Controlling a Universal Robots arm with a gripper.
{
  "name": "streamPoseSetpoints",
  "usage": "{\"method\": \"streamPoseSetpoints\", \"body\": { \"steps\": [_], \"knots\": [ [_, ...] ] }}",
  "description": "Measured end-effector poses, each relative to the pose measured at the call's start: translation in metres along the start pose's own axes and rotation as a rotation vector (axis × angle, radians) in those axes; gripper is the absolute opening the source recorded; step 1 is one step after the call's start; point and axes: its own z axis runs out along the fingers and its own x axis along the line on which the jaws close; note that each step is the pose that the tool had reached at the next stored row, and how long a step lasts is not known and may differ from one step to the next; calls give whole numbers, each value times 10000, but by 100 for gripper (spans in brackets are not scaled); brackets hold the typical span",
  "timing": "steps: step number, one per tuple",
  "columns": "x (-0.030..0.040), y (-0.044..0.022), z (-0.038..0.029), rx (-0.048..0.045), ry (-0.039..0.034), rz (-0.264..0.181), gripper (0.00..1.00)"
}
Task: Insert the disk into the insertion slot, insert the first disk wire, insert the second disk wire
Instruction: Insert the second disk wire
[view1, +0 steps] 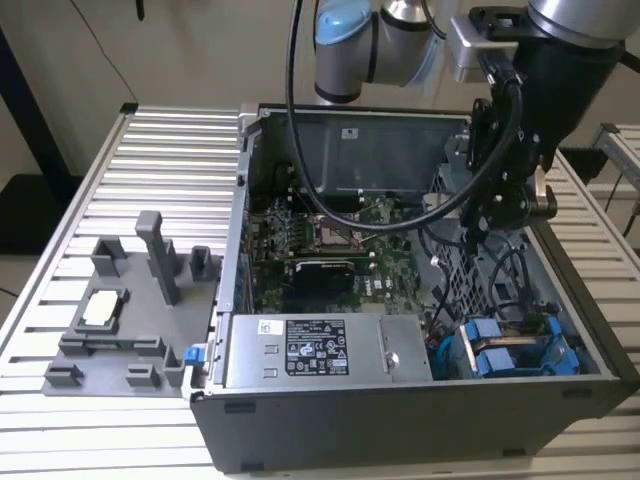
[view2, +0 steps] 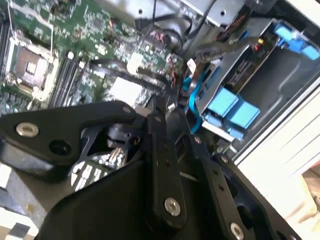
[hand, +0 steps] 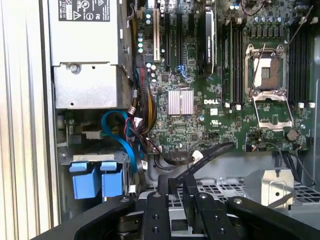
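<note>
Disk (hand: 95, 181) in blue carrier sits in slot, just beside power-supply box (hand: 85, 60): first step looks done. Gripper (hand: 176, 181) near disk, black wire (hand: 212, 151) at its tip; grip state cannot tell. Wire insertions unconfirmed, judged pending.

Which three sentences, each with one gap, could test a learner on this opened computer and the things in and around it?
1. The disk sits in a carrier of ____ plastic.
2. The power-supply box lies on the exterior view's ____ of the disk.
3. The grey fixture stands on the slatted ____.

Missing words: blue; left; table.
</note>
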Motion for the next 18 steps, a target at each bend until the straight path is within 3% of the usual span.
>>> {"method": "streamPoseSetpoints", "body": {
  "steps": [2,12,15,18],
  "knots": [
    [0,13,6,6,69,-20,27],
    [1,24,26,19,608,-829,27],
    [4,92,50,208,630,-865,27],
    [7,182,73,478,643,-871,27]
  ]
}}
